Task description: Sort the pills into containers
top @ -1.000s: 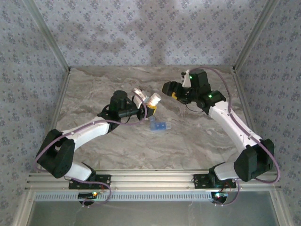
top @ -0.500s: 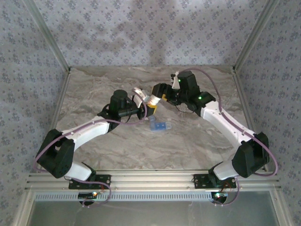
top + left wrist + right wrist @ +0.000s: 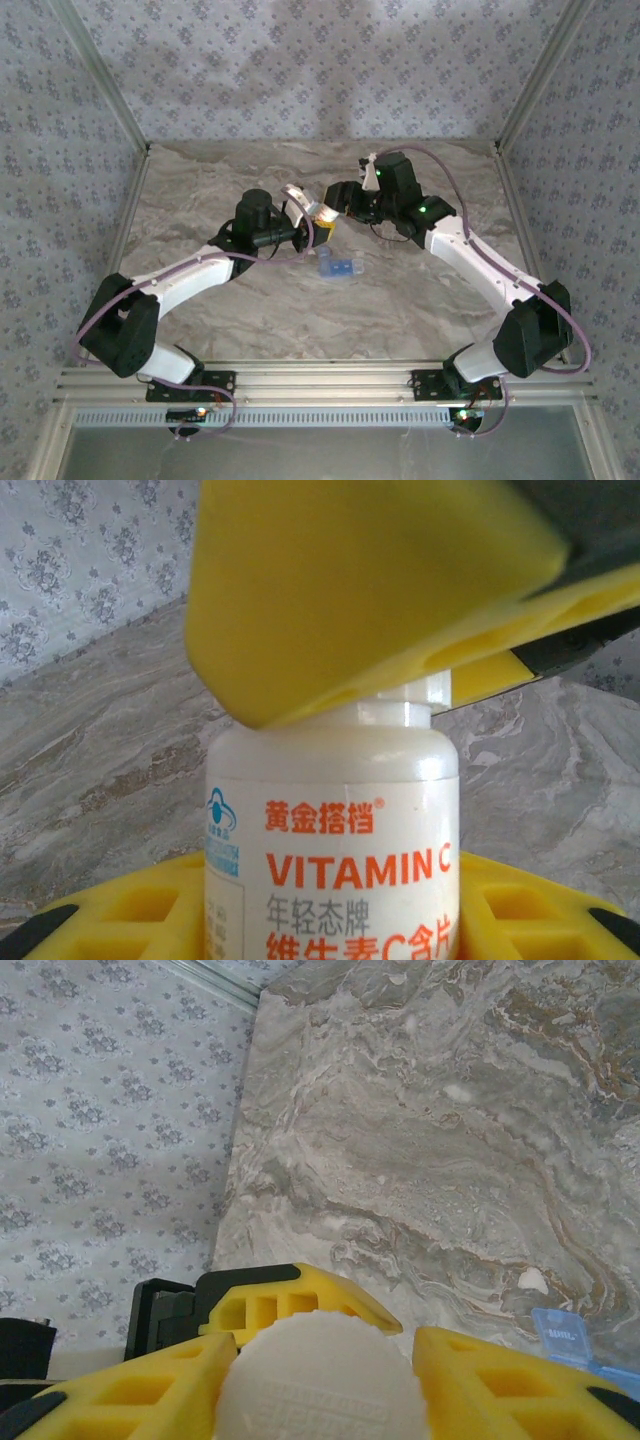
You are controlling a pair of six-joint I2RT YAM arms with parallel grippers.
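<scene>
A white bottle with orange VITAMIN C lettering is held off the table, with my left gripper shut on its body. My right gripper has come in over the bottle's top. Its yellow fingers press either side of the ridged white cap. One of those fingers covers the cap in the left wrist view. The containers, a small translucent blue pill box, lie on the table just in front of both grippers. The pills are hidden.
The marble tabletop is bare around the pill box. Patterned walls with metal corner posts close off the back and sides. Both arms reach in towards the table's middle.
My right gripper has moved left to the bottle and its fingers have drawn in around the cap. The left arm and the bottle have stayed put.
</scene>
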